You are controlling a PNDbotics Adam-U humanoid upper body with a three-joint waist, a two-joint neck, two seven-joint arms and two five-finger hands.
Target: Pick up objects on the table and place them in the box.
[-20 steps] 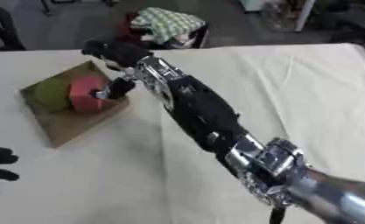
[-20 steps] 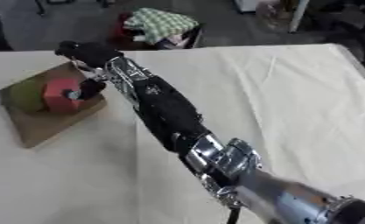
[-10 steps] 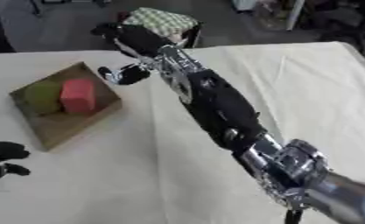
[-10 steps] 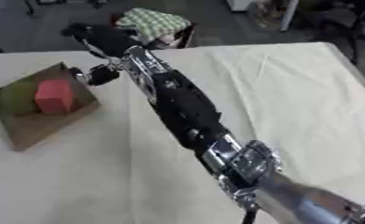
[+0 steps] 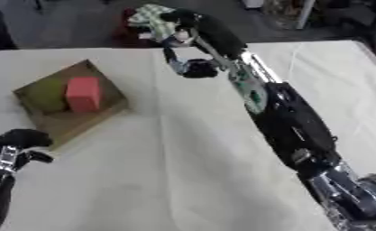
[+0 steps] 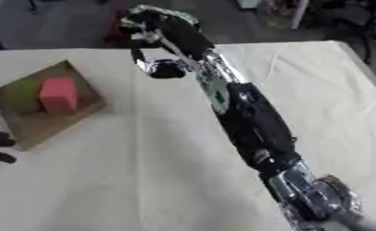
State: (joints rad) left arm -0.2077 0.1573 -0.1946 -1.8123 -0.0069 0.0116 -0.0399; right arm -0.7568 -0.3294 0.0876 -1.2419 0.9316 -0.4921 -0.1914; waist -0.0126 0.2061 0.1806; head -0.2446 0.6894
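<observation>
A flat brown box [image 5: 68, 122] lies on the left of the table. Inside it sit a green object [image 5: 47, 94] and a pink-red block [image 5: 83, 93], side by side. My right arm stretches from the lower right up across the table. Its hand [image 5: 197, 28] hovers open near the far edge, well right of the box, with nothing in it. At the lower left corner my left hand [image 5: 16, 143] hovers with relaxed fingers, also empty, just below the box's near corner.
A cream cloth [image 5: 151, 180] covers the table. Beyond the far edge, a green-and-white checked cloth [image 5: 149, 14] lies on a dark seat. Chair or stand legs [image 6: 301, 13] show at the back right.
My right hand has drawn away from above the box, rightward and toward the far edge, leaving the pink-red block in the box. The view has also shifted.
</observation>
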